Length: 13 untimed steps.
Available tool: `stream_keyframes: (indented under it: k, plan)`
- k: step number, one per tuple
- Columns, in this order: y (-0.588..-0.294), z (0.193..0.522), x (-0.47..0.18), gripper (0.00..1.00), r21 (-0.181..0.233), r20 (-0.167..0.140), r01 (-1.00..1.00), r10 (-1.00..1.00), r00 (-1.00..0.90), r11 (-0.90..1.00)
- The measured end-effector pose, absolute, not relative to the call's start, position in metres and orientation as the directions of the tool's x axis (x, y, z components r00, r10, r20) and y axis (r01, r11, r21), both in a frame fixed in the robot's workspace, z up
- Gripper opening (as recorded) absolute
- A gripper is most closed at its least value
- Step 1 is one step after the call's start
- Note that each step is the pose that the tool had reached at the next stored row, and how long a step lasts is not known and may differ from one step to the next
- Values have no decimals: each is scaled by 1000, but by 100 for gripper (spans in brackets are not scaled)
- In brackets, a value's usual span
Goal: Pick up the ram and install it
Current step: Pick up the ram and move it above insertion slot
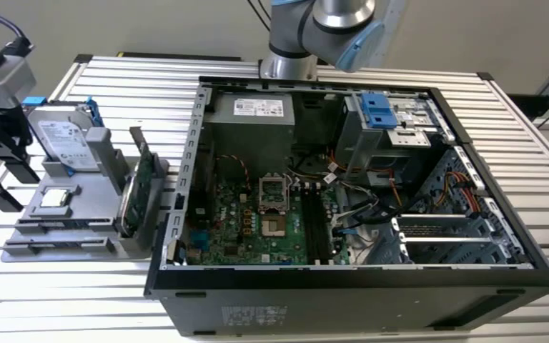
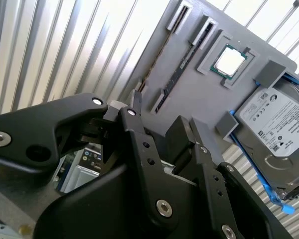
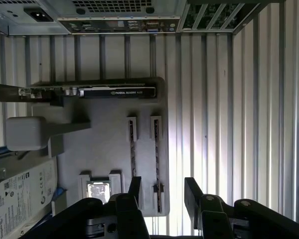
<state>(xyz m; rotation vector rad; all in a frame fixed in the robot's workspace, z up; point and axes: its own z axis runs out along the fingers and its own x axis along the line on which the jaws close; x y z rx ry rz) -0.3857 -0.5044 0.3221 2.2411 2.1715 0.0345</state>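
Item: black two-finger gripper (image 3: 163, 180), fingers parted wide, nothing held, hanging over the near end of the tray. Seen between the fingers in the first wrist view: the ram (image 3: 157, 169), a long, thin dark circuit stick, lying in one of two parallel grooves of a flat grey plastic tray (image 3: 104, 124). Same tray: square silver processor chip (image 3: 98, 190); green expansion card (image 1: 137, 187) standing on edge; silver hard drive (image 1: 65, 136) with blue rails. Just beside the tray, toward the exterior view's right: open black computer case (image 1: 351, 300). All on a slatted aluminium table (image 1: 131, 71).
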Motion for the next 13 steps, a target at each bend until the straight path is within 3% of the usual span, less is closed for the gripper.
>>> stream_keyframes:
  k: [13]
  plan:
    - [-504, 316, -386, 100, 29, 1, 999, 1000, 32, -32]
